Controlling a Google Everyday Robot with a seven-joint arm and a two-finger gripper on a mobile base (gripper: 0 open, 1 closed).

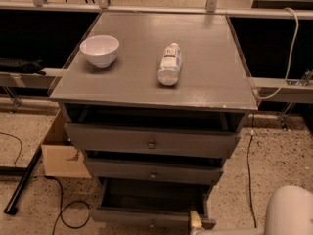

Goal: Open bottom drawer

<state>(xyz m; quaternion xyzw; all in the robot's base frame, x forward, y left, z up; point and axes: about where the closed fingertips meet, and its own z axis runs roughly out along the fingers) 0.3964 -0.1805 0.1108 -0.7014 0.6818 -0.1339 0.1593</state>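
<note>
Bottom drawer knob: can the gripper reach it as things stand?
Probably yes: the gripper sits at the bottom drawer front, just right of the knob, and nothing stands between them.

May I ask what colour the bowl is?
The bowl is white, camera view; the gripper is at the front of the bottom drawer.
</note>
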